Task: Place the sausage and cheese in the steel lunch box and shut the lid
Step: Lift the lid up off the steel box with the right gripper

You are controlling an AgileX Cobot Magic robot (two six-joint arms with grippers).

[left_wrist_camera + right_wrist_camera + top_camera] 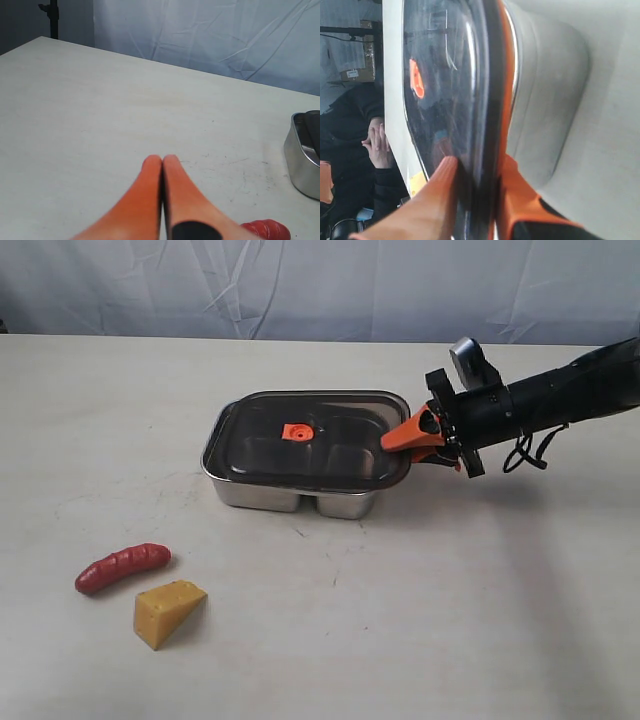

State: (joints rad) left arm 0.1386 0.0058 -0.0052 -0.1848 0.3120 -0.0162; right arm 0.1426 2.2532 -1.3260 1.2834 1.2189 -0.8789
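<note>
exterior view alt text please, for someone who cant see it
The right claw pinches one end of the dark lid lying over the steel lunch box. A red sausage and a cheese wedge sit on the table, outside the box.

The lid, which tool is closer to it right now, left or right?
Right. The right tool straddles the rim of the lid at one end of the steel lunch box. The left tool is shut over the table near the sausage, away from the lid.
</note>
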